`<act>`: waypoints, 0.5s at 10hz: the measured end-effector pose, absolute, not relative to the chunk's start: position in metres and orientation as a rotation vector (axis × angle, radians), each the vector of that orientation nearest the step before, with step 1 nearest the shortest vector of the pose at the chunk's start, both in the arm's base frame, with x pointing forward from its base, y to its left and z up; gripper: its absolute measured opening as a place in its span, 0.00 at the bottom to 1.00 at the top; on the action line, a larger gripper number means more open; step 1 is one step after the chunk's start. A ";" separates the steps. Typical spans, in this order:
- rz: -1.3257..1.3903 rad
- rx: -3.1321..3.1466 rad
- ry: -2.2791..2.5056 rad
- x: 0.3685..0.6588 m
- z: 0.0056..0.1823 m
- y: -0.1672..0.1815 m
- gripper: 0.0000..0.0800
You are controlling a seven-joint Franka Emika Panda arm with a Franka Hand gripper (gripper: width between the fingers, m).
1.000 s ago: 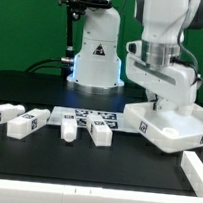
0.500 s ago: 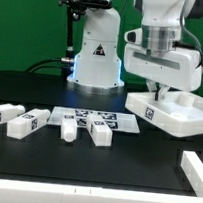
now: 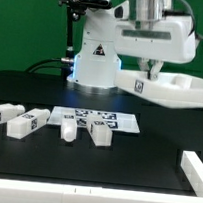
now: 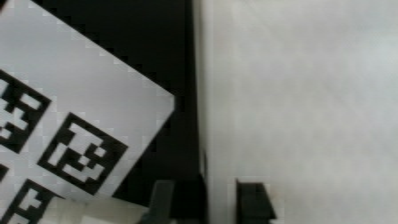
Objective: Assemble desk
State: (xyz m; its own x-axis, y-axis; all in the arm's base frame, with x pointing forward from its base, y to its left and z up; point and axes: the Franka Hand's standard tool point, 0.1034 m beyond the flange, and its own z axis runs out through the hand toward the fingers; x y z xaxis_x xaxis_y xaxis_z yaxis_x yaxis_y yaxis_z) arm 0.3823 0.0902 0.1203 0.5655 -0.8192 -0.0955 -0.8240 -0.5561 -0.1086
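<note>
My gripper (image 3: 154,70) is shut on the edge of the white tabletop (image 3: 174,90) and holds it in the air, tilted, at the exterior view's right. In the wrist view the tabletop (image 4: 302,100) fills one side, and the two dark fingers (image 4: 253,202) straddle its edge, with the gripper (image 4: 208,205) closed on it. Several white legs with black tags lie in a row on the black table at the exterior view's left: one (image 3: 2,115), another (image 3: 25,125), another (image 3: 69,130) and one more (image 3: 101,134).
The marker board (image 3: 93,118) lies flat behind the legs and also shows in the wrist view (image 4: 71,130). A white L-shaped rail (image 3: 194,170) stands at the front right. The robot base (image 3: 96,61) stands at the back.
The gripper has risen with the tabletop, lifting it off the table and carrying it up. The legs have not moved.
</note>
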 end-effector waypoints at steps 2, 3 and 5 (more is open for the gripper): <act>0.064 -2.658 1.414 0.380 0.112 0.090 0.07; 0.024 -2.616 1.538 0.380 0.087 0.095 0.07; 0.135 -2.499 1.765 0.388 0.076 0.088 0.07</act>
